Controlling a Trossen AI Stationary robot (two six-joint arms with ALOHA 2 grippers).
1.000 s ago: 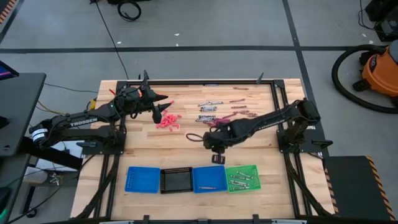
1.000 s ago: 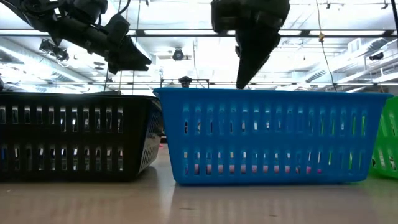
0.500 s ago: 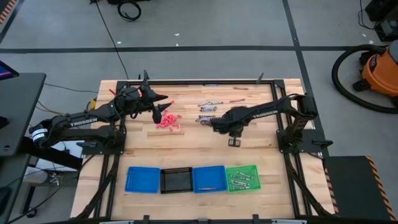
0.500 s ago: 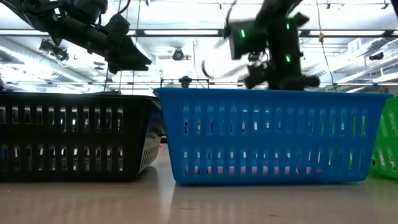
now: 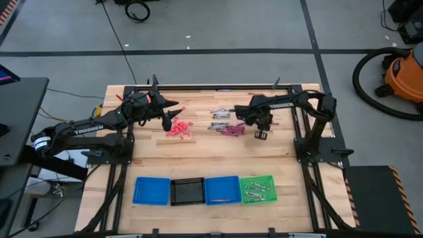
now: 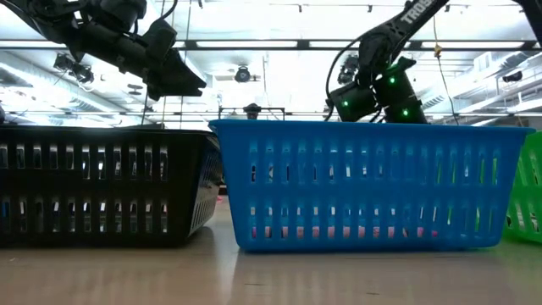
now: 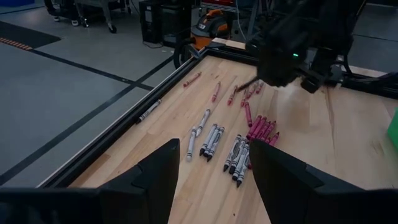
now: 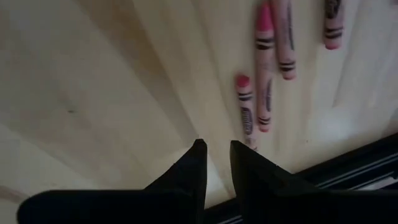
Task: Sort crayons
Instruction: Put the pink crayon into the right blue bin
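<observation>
Right wrist view shows the right gripper (image 8: 216, 149) with its jaws set to a narrow gap, holding nothing, just above bare desk (image 8: 93, 81) near a few magenta crayons (image 8: 264, 81). In the high view it hangs over the far part of the desk, beside loose grey and maroon crayons (image 5: 225, 122). The left gripper (image 5: 173, 114) waits with jaws wide and empty, near a pile of short pink pieces.
</observation>
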